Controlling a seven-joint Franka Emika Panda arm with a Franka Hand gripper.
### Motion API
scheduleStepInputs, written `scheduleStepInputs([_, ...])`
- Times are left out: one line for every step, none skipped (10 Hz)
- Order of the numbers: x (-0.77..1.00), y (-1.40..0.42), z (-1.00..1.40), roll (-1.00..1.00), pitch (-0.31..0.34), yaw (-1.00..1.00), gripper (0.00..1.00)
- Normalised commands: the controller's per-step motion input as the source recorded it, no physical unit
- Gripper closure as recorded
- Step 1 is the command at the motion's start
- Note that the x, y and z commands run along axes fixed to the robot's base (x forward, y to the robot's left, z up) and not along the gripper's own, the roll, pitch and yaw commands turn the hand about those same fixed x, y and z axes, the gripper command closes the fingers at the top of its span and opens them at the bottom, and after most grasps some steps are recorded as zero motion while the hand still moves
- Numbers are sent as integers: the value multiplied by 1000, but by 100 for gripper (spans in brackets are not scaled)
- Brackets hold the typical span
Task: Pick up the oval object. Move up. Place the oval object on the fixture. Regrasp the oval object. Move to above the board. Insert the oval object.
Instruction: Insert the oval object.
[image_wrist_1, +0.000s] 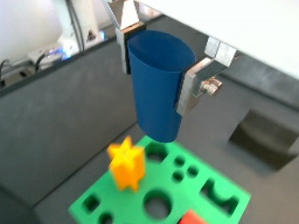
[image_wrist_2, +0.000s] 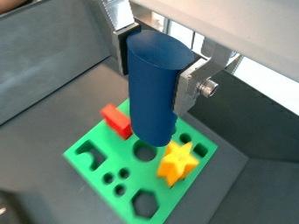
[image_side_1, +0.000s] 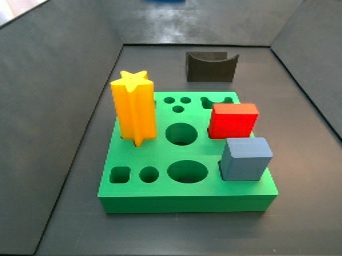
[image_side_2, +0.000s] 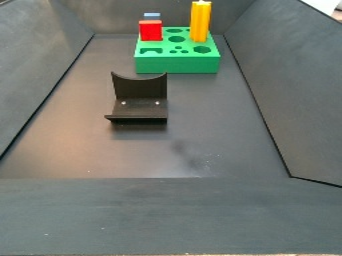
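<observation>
Dark floor; board (image_wrist_2: 111, 162) holds yellow star (image_wrist_2: 177, 163); gripper (image_wrist_2: 158, 66) above, gripping oval object (image_wrist_2: 155, 92)

Both wrist views look steeply down past the gripper (image_wrist_1: 163, 66) onto the board (image_wrist_2: 100, 153); both side views apparently face it oppositely.

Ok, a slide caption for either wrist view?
Gripper holds the oval object above the board.

So we were looking at a matte dark grey floor (image_side_2: 201, 130) boxed in by sloping dark grey panel walls (image_side_2: 40, 80), basically a big shallow bin. We noticed a pale scuffed patch (image_side_2: 201, 158) on the floor. In a wrist view, we saw tangled dark cables (image_wrist_1: 41, 57) past the wall, plus a bright white surface (image_wrist_1: 257, 26).
</observation>
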Motion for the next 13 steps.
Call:
scheduleStepInputs([186,-683,-574,-173,-20,0,100])
scheduleStepInputs([289,-720,-660,-90,0,-3,100])
scheduleStepInputs([286,-660,-671,0,0,-54,100])
scheduleStepInputs([274,-586,-737,0,0,-11,100])
scheduleStepInputs([191,-503,-789,0,0,0,100])
scheduleStepInputs([69,-420,-811,0,-19,0,100])
scheduleStepInputs([29,-351,-726,0,-37,0,100])
scheduleStepInputs([51,-300,-569,0,-7,0,100])
scheduleStepInputs([0,0,0,-19,0,0,100])
scheduleStepInputs([0,-51,-503,-41,-129,11,100])
scheduleStepInputs([0,-91,-631,0,-313,29,100])
scheduleStepInputs([0,-46,-523,19,-359,40,100])
scheduleStepInputs([0,-160,-589,33,-340,0,100])
